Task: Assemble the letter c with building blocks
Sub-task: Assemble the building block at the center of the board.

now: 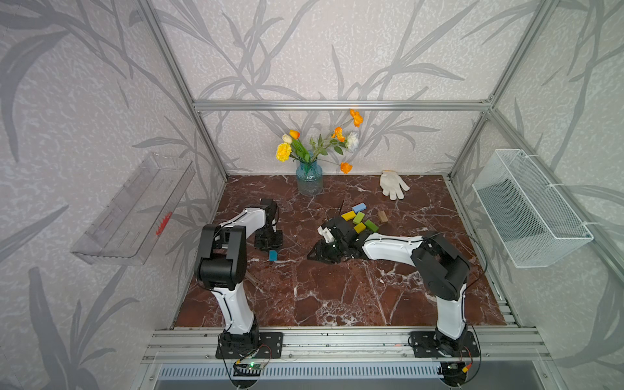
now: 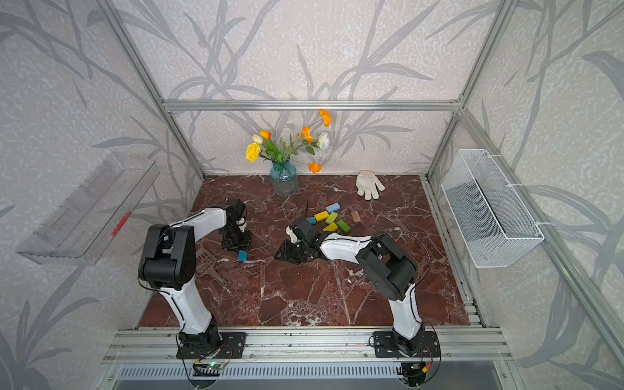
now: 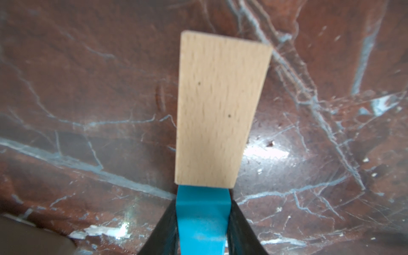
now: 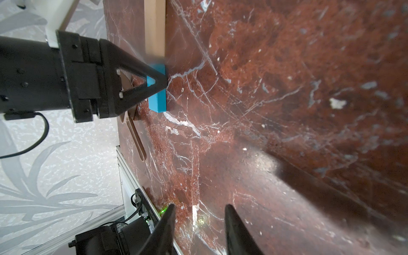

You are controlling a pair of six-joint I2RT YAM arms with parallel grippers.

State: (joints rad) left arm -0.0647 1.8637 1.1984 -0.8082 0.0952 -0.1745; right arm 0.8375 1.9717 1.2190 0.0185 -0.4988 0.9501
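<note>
The left gripper (image 3: pixel 202 212) pinches a blue block (image 3: pixel 202 196) at the lower centre of its wrist view. The block's far end touches a tan block (image 3: pixel 218 110), which lies flat on the bench (image 3: pixel 88 88) just above it in the frame. The right gripper (image 4: pixel 199 220), at the bottom edge of its wrist view, stands spread with nothing between its fingers. In a top view, other blocks (image 1: pixel 358 217) lie bunched just right of centre, beside the right arm's wrist.
</note>
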